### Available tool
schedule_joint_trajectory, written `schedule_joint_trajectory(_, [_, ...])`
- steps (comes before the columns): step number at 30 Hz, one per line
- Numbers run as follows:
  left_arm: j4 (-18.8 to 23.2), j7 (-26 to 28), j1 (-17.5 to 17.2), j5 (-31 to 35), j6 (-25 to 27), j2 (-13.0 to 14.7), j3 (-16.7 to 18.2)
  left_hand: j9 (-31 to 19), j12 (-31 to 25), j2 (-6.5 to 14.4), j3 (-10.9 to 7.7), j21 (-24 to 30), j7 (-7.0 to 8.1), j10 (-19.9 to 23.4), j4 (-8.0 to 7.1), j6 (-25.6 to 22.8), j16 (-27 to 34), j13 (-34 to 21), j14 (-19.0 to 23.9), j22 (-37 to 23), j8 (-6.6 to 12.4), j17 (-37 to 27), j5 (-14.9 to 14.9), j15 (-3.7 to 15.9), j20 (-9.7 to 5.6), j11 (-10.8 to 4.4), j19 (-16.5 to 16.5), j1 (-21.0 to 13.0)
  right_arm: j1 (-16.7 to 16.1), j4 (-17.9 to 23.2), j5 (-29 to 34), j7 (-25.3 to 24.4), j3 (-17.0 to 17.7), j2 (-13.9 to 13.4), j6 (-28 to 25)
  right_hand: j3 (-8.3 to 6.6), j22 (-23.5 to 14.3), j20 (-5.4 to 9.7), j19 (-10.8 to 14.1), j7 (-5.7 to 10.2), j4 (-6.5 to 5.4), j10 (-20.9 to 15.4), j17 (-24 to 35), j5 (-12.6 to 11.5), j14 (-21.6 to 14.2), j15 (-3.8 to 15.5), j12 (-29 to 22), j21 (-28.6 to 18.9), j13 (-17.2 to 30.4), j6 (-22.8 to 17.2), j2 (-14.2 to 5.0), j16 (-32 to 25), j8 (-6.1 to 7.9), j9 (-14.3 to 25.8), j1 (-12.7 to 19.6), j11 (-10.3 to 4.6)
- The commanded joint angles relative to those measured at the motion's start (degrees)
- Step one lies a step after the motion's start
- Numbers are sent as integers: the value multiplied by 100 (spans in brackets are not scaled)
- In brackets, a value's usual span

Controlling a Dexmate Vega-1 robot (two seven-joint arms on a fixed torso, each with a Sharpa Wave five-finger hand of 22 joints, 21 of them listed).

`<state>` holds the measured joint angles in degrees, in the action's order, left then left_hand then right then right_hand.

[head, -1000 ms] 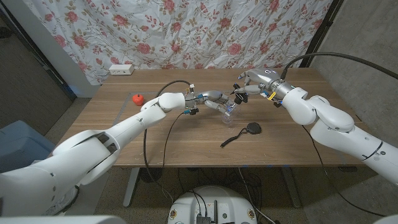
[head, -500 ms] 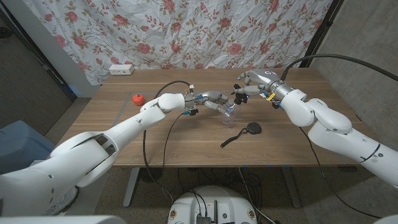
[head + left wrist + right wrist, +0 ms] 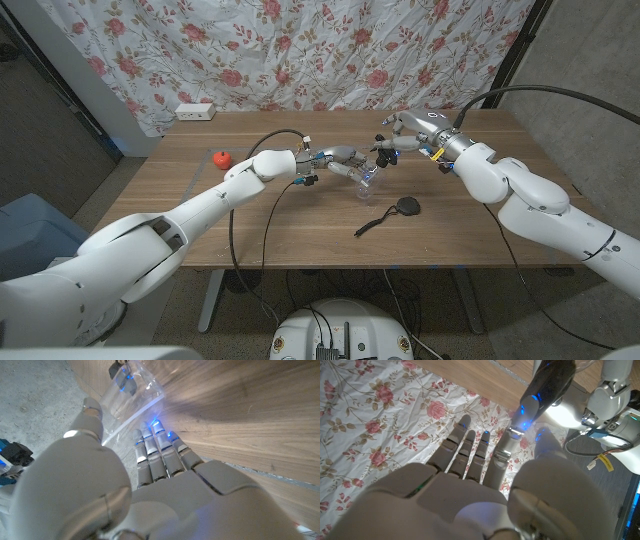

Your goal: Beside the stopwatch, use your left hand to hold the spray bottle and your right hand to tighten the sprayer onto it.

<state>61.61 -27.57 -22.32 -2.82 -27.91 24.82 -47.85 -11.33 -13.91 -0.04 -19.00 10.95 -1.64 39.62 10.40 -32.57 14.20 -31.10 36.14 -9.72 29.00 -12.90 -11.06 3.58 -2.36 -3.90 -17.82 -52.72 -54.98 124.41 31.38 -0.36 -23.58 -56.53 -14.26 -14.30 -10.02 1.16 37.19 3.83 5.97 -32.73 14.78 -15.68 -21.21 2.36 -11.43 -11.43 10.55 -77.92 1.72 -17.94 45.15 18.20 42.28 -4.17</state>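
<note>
Rose-printed cloth (image 3: 300, 50) is hanging behind the brown wooden table (image 3: 280, 215), and just above the middle of the head picture the two white arms are meeting over the clear plastic spray bottle (image 3: 366, 180). The left hand (image 3: 338, 162) is holding that bottle tilted above the tabletop, fingers wrapped along one side and thumb on the other, as its wrist camera is showing close up around the bottle (image 3: 131, 395). The right hand (image 3: 400, 138) is sitting at the bottle's top, pinching the dark sprayer head (image 3: 381, 152); from the right wrist camera the sprayer (image 3: 547, 387) is lying between thumb and fingers (image 3: 502, 450), the rest of the fingers reaching loosely past it. Compared with a second ago, very little is shifting: the right hand is easing slightly toward the upper part of the frame and turning a touch at the wrist, while the left hand is keeping the bottle where it was. I'd read that as a small twist in the tightening, with the cap seemingly still being worked on, though how far it is seated is too small to judge. Just below and right of the bottle, the flat black round stopwatch (image 3: 406, 208) is lying with its cord (image 3: 372, 226) trailing toward the lower left. Farther off, a small red ball-like thing (image 3: 221, 158) is sitting at the table's left, and a white power strip (image 3: 195, 112) at its far edge.
</note>
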Motion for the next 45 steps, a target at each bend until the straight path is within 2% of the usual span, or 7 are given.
schedule_joint_trajectory(1, [-59,34,-2,-8,-75,-4,26,-25,-2,549,-103,10,470,621,-75,-822,-17,-8,46,-9,2109,-28,-33,731,-368,-573,-19,-268,50,-12,-30,0,99,-137,89,21,-12,-47,-38,6,-70,13,30,71,26,142,24,14,25,158,-1,6,-4,44,-195,74])
schedule_joint_trajectory(17, [-270,78,48,-41,-199,-63,58,-25,-3,544,-96,9,469,635,-75,-814,-13,-9,49,-9,2101,-32,-31,729,-372,-572,-21,-263,303,-181,-147,260,146,-289,318,136,-12,-162,-202,12,-143,392,100,383,288,-36,79,30,47,1002,-5,116,-531,-328,-689,205])
schedule_joint_trajectory(25, [-490,117,105,-63,-330,-148,66,-24,-2,537,-92,12,464,634,-71,-828,-12,-11,50,-9,2105,-33,-29,735,-375,-579,-30,-266,358,-335,-170,141,177,-293,523,128,-12,-174,-255,28,-119,483,119,419,377,-85,76,36,55,1202,-34,151,-661,-426,-732,246])
schedule_joint_trajectory(36, [-559,289,79,-85,-346,-171,124,-24,2,542,-88,10,460,627,-77,-835,-12,-13,45,-9,2105,-35,-29,729,-362,-562,-27,-259,534,-551,-224,224,133,-218,525,105,-13,-228,-468,99,-14,872,172,488,565,-184,97,53,80,2144,-92,225,-1138,-620,-812,320])
schedule_joint_trajectory(40, [-472,431,7,-82,-315,-137,173,-24,0,533,-84,9,464,636,-73,-836,-11,-13,48,-9,2104,-35,-27,730,-360,-575,-25,-259,518,-653,-295,56,159,-140,562,116,-13,-266,-571,101,8,1053,191,517,708,-277,101,60,88,2502,-102,285,-1309,-645,-889,383])
schedule_joint_trajectory(43, [-387,514,-56,-96,-281,-99,212,-24,4,531,-82,10,464,630,-70,-834,-10,-12,46,-9,2102,-36,-27,731,-359,-564,-28,-263,469,-684,-324,-103,190,-63,501,121,-8,-342,-705,100,25,1223,204,530,863,-394,89,68,92,2938,-126,349,-1517,-658,-968,462])
schedule_joint_trajectory(45, [-324,583,-100,-87,-262,-66,238,-23,5,530,-81,10,464,631,-70,-837,-8,-11,48,-9,2102,-37,-27,728,-355,-581,-28,-264,441,-710,-381,-192,217,-22,491,122,-6,-345,-731,96,30,1254,205,530,904,-439,85,69,93,3009,-131,367,-1555,-660,-987,491])
